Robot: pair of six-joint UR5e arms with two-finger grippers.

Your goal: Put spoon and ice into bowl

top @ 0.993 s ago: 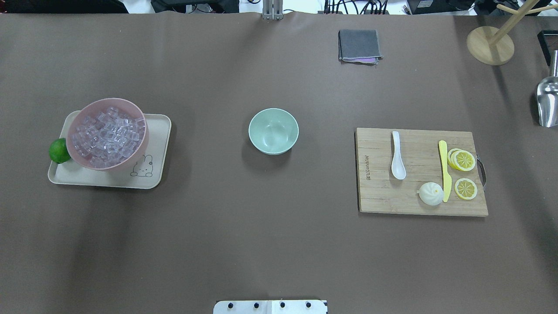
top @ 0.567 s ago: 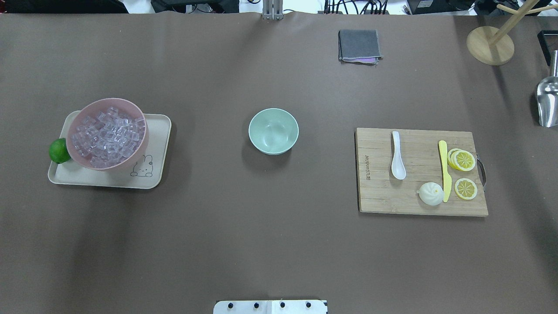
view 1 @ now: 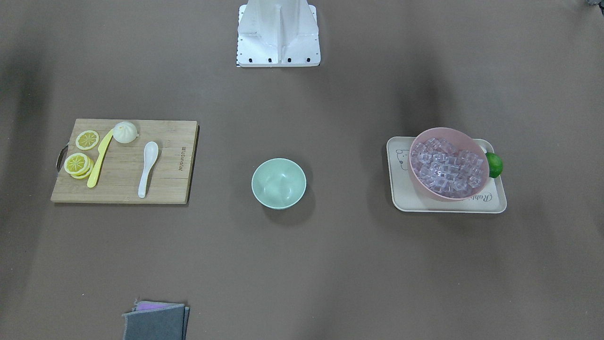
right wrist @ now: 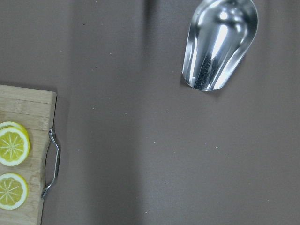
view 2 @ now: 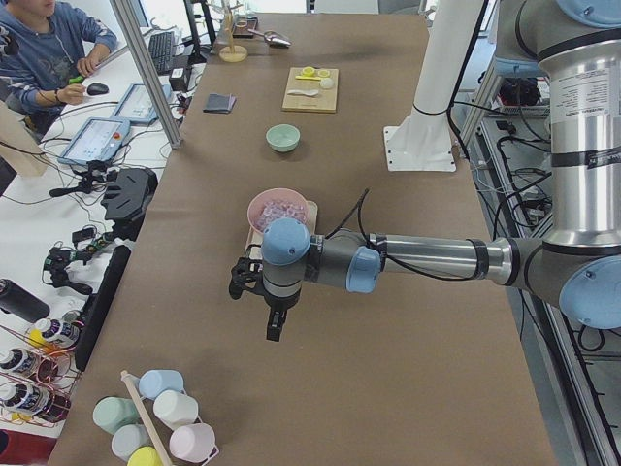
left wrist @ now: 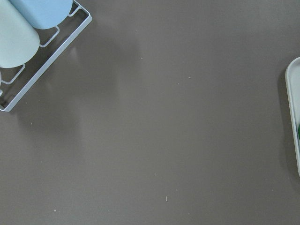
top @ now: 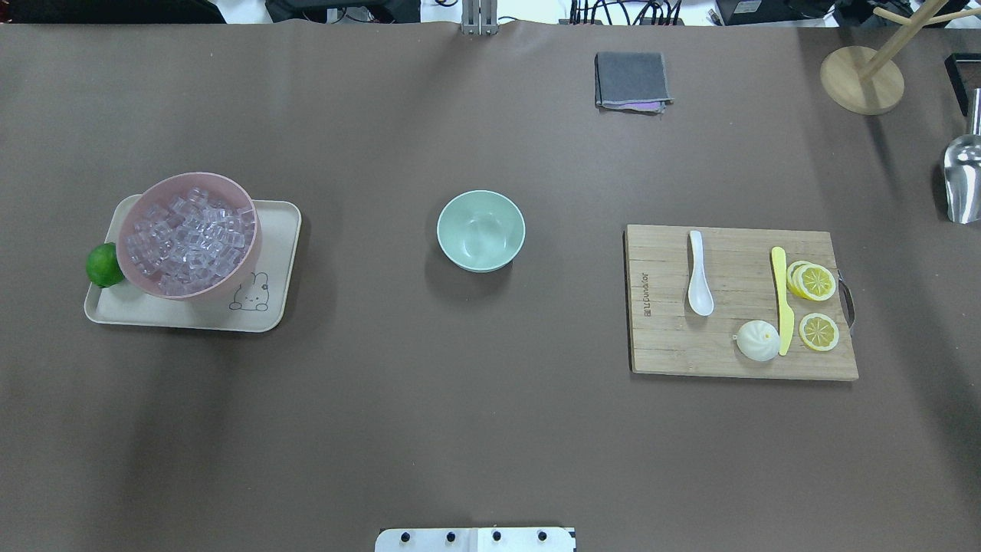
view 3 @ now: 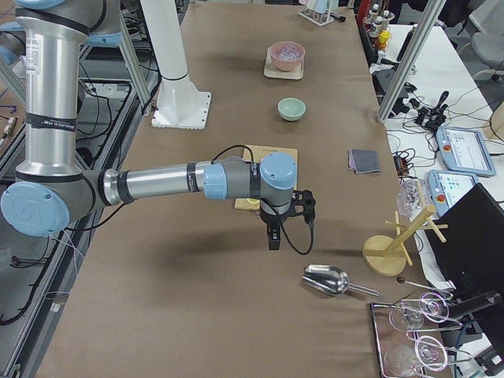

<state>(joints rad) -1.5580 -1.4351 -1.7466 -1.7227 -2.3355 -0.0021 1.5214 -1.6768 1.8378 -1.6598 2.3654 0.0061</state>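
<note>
The white spoon [top: 699, 276] lies on a wooden cutting board [top: 667, 345] on the right, and shows in the front view [view 1: 148, 167] too. The mint-green bowl [top: 480, 230] stands empty at the table's middle [view 1: 278, 183]. Several clear ice cubes [top: 188, 238] fill a pink bowl [top: 230, 290] on a beige tray [top: 268, 307] on the left. My left gripper [view 2: 275, 325] hangs over bare table beyond the tray's outer end. My right gripper [view 3: 273, 236] hangs past the board's outer end. Both show only in side views, so I cannot tell whether they are open or shut.
On the board lie a yellow knife [top: 782, 299], lemon slices [top: 816, 307] and a white bun [top: 757, 340]. A metal scoop [right wrist: 218, 44] lies right of the board. A lime [top: 102, 264] touches the pink bowl. A grey cloth [top: 630, 79] and a wooden stand [top: 862, 77] sit at the far edge. A cup rack [left wrist: 28, 28] is at the far left.
</note>
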